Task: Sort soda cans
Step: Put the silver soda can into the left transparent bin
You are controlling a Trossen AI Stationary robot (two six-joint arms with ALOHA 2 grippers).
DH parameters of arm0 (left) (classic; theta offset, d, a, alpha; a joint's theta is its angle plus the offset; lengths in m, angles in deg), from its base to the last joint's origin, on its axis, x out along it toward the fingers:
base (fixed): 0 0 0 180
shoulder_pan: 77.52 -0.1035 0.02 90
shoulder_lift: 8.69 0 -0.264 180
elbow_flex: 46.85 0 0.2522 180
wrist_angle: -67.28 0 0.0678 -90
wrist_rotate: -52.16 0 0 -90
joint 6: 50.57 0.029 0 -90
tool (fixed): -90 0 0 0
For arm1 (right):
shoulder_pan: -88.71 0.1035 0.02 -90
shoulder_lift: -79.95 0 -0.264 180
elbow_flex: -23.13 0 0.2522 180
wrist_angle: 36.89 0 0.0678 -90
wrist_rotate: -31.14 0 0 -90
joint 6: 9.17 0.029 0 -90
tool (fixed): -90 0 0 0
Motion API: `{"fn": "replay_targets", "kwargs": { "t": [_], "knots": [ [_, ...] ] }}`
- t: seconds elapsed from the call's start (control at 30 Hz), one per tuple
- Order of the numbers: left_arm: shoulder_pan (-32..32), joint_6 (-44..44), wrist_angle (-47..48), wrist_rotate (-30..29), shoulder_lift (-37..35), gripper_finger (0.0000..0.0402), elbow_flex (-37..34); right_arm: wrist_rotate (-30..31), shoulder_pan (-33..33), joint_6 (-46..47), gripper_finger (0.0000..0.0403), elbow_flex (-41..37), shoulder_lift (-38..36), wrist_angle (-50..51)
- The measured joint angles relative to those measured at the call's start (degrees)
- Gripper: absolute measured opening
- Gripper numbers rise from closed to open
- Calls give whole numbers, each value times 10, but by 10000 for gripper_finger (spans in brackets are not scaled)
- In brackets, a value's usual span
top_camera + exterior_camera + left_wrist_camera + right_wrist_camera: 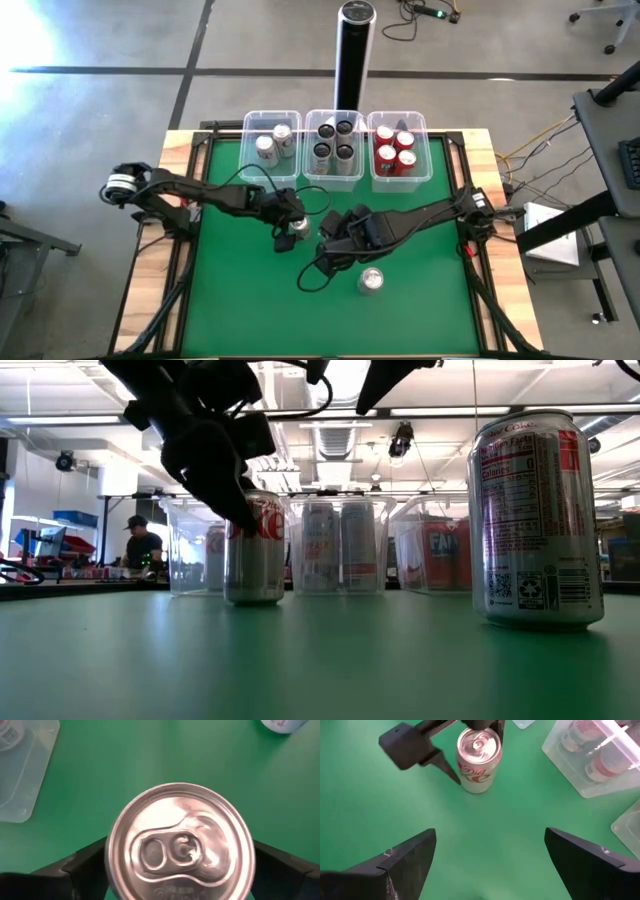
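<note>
- A green felt-covered table (240, 310) with pale wooden edges is seen from above, with three clear plastic bins (272, 145) lined up along its far side
- The left bin holds two silver-white soda cans (266, 148), the middle bin holds four silver soda cans (335, 140) with dark tops, and the right bin holds four red soda cans (395, 147)
- A tall black-and-silver cylindrical post (353, 50) stands just behind the middle bin
- The left gripper (290, 228) is placed near the table's centre, its two dark fingers (80, 867) set on either side of an upright silver-white soda can with red lettering (179, 842); the fingers are seen close against the can's sides, though actual touch cannot be told
- That can is seen standing on the green surface in the low view (254, 546)
- The right gripper (487, 857) is held just beside the left one, over bare green felt, its fingers spread wide and holding nothing
- A second silver-white soda can (370, 281) stands alone nearer the front edge, apart from both grippers
- A person in a dark cap (143, 542) is seen far off in the room behind
</note>
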Motion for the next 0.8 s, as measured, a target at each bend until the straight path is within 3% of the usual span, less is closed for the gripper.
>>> {"fn": "replay_targets", "kwargs": {
  "t": [0.3,0.47,0.57,0.8],
  "knots": [
    [0,-33,-9,2,-6,296,0,0,3,4,368,0,0,0],
    [0,-68,42,-11,-28,289,17,0,3,5,368,0,0,0],
    [0,-70,130,-34,-55,289,82,0,3,7,368,0,0,0],
    [-21,25,323,-98,-108,289,289,0,3,6,368,0,0,-3]
  ]
}}
